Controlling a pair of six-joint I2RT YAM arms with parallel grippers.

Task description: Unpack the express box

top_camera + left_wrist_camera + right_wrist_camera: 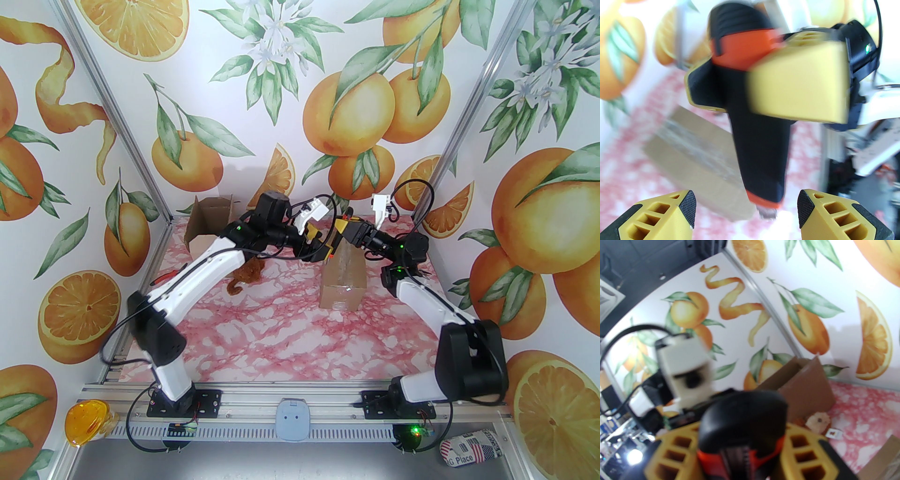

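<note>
Far left, the open box (pixel 208 225) stands upright with nothing visible inside. A plush toy (pixel 246 276) sits on the surface (pixel 290 337) just near of it. The left pincer (pixel 747 208) is spread wide, its tips on either side of the knife (pixel 761 145) without touching it. The right pincer (pixel 740 451) is clamped on the knife's handle, blade end down by the far end of the taped box (pixel 343 281), which stands centre-right, contents hidden. To my mind, the left arm should back clear. The right should then set the blade shallow on the tape seam and draw along it, sparing whatever is inside.
</note>
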